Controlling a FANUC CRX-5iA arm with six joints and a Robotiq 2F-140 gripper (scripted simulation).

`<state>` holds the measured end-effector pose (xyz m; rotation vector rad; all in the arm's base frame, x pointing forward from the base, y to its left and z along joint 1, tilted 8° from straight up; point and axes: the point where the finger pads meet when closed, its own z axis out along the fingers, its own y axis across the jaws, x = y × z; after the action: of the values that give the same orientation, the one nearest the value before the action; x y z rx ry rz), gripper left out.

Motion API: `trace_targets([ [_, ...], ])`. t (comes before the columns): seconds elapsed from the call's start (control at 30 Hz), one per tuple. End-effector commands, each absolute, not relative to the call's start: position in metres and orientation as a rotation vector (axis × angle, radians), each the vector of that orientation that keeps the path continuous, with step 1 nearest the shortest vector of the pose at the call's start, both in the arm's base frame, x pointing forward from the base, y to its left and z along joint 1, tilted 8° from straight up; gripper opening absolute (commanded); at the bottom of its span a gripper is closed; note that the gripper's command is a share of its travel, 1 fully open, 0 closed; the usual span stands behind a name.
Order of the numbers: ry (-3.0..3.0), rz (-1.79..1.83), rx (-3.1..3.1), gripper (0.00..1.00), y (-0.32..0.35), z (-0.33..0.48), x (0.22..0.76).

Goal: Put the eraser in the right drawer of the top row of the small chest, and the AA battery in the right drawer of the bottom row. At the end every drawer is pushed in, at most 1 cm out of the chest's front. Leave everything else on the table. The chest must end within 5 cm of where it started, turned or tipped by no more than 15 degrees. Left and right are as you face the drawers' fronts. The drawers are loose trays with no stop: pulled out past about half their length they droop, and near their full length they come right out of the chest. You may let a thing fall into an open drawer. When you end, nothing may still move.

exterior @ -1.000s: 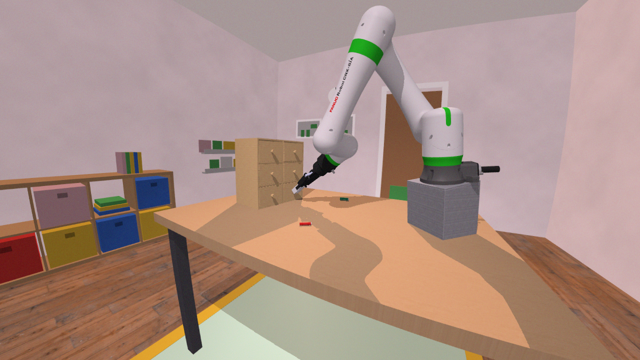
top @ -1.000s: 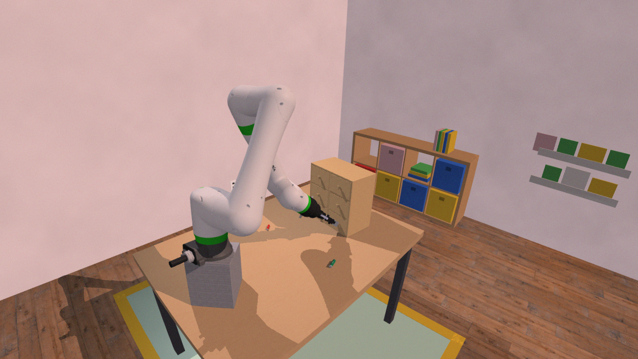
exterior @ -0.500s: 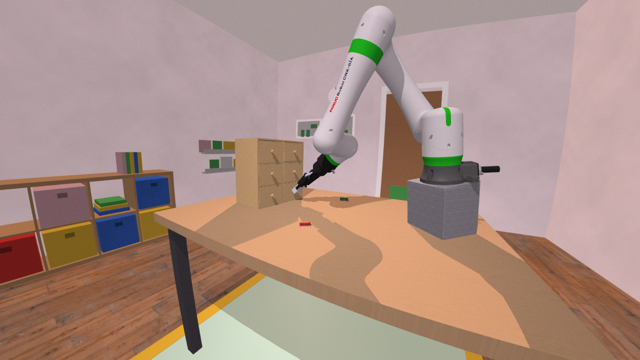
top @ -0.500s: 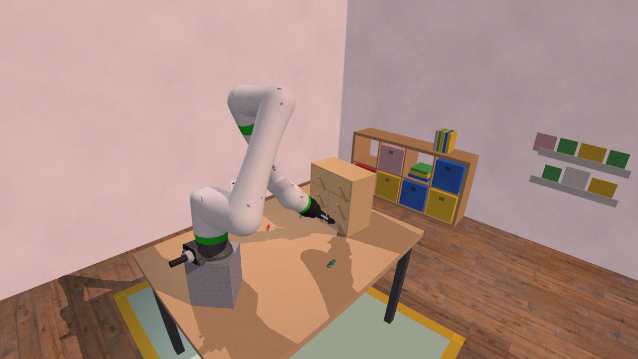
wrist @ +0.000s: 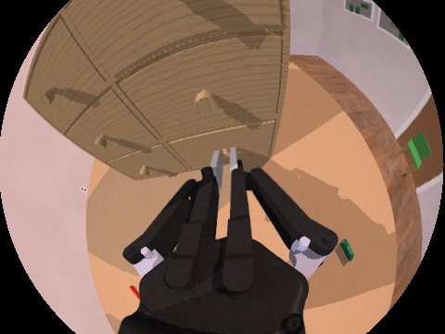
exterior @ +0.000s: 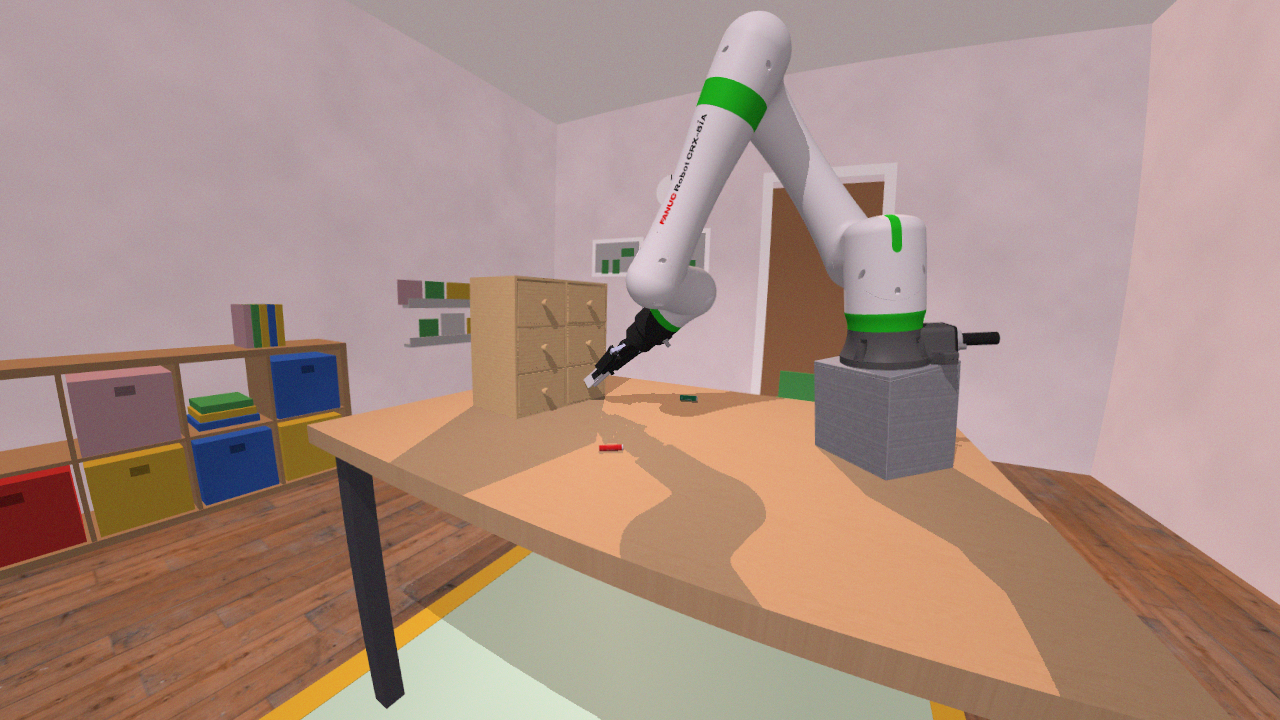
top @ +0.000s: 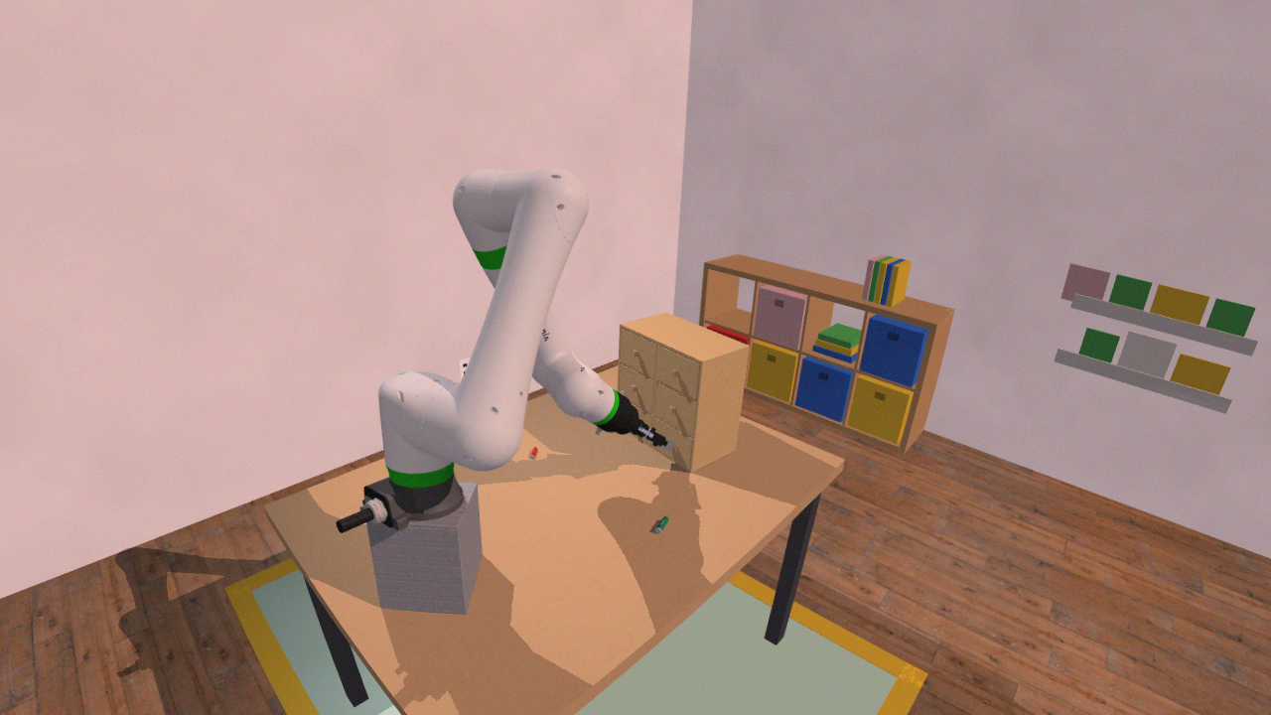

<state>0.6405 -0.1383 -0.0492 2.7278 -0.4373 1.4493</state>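
Note:
The small wooden chest [top: 699, 387] stands at the far side of the table, with three rows of two drawers. It also shows in the exterior view [exterior: 537, 344]. My gripper [wrist: 226, 157] [exterior: 595, 380] [top: 666, 442] is shut on the knob of the bottom row's right drawer, and the knob shows between the fingertips. It also shows low at the chest's front. All drawer fronts look flush. A small red object [top: 533, 452] [exterior: 610, 446] lies on the table away from the chest. A small green object [top: 659, 525] [wrist: 345, 251] lies nearer the table's edge. I cannot tell which is the eraser.
The arm's grey base block [top: 426, 555] stands at the table's near corner. A shelf unit with coloured boxes [top: 826, 351] stands on the floor behind the table, well apart from it.

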Motion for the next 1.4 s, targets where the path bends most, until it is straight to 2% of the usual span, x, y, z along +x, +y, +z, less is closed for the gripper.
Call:
trace_targets([
  [0.0,-0.437,1.449,2.728,0.08,-0.138,-0.049,0.640],
  [1.37,-0.437,1.449,2.728,0.08,-0.127,-0.053,0.600],
])
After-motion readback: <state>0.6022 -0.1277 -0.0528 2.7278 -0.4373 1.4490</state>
